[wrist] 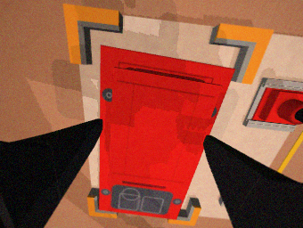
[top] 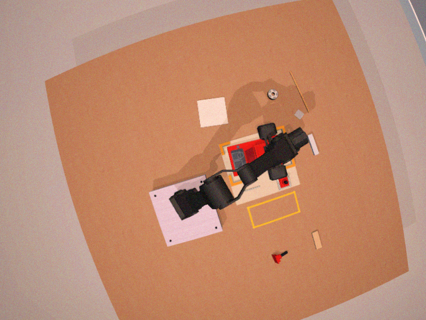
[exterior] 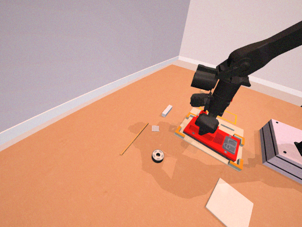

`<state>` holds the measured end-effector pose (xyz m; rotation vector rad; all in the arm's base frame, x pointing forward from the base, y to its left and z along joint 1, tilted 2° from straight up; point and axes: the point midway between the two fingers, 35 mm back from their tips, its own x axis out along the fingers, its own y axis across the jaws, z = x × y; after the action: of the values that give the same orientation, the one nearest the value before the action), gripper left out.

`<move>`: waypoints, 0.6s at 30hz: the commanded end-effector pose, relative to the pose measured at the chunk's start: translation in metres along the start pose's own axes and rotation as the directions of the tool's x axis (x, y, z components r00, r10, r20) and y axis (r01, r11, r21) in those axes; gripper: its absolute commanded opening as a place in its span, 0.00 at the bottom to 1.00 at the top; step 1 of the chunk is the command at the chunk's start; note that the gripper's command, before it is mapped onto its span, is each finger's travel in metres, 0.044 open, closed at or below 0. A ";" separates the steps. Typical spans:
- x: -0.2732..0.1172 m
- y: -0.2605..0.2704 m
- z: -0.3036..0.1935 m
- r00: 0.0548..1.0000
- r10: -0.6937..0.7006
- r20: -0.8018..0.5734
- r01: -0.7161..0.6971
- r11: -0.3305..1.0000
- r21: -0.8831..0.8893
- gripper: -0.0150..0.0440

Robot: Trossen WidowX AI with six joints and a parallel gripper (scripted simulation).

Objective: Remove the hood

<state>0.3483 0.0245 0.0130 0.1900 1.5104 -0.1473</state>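
Wrist view: my tool [top: 272, 151] [exterior: 207, 114] [wrist: 154, 132] is wide open with nothing in it, left finger by one long edge of the car [top: 253, 154] [exterior: 212, 139] [wrist: 147, 134]. The hood's in there, still on I reckon. If I close too low I'd probably drag the whole car. Right finger could clip the red block [top: 283, 182] [exterior: 203, 112] [wrist: 272, 107].

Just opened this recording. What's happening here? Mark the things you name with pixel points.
A black robot arm [top: 270, 156] [exterior: 243, 58] is reaching over a red toy car [top: 236, 161] [exterior: 207, 136] [wrist: 147, 147] that sits between orange corner brackets on a pale board [top: 241, 196] [exterior: 195, 146] [wrist: 156, 28]. Its tool [wrist: 154, 132] is open, one finger toward each side of the car, with nothing gripped. The job is to take off the hood and set it in the marked area; the yellow outline [top: 250, 217] [exterior: 236, 119] beside the board has no hood in it.
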 end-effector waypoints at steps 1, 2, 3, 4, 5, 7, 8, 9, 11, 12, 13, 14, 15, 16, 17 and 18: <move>0.002 -0.001 0.000 1.000 -0.006 0.002 0.006 1.000 0.005 1.00; 0.002 -0.001 0.000 1.000 -0.006 0.002 0.006 1.000 0.005 1.00; 0.001 0.000 0.000 1.000 0.000 0.000 0.000 1.000 0.000 0.96; 0.001 0.000 0.000 1.000 0.000 0.000 0.000 1.000 0.000 0.91; 0.001 0.000 0.000 1.000 0.000 0.000 0.000 1.000 0.000 0.87; 0.001 0.000 0.000 1.000 0.000 0.000 0.000 1.000 0.000 0.84; 0.001 0.000 0.000 1.000 0.000 0.000 0.000 1.000 0.000 0.83; 0.001 0.000 0.000 1.000 0.000 0.000 0.000 1.000 0.000 0.82; 0.001 0.000 0.000 1.000 0.000 0.000 0.000 1.000 0.000 0.80; 0.001 0.000 0.000 1.000 0.000 0.000 0.000 1.000 0.000 0.79; 0.001 0.000 0.000 1.000 0.000 0.000 0.000 1.000 0.000 0.78; 0.001 0.000 0.000 1.000 0.000 0.000 0.000 1.000 0.000 0.76; 0.001 0.000 0.000 1.000 0.000 0.000 0.000 1.000 0.000 0.75; 0.001 0.000 0.000 1.000 0.000 0.000 0.000 1.000 0.000 0.71; 0.001 0.000 0.000 1.000 0.000 0.000 0.000 1.000 0.000 0.66; 0.000 0.000 0.000 1.000 0.000 0.000 0.000 1.000 0.000 0.62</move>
<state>0.3480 0.0239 0.0118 0.1889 1.5114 -0.1502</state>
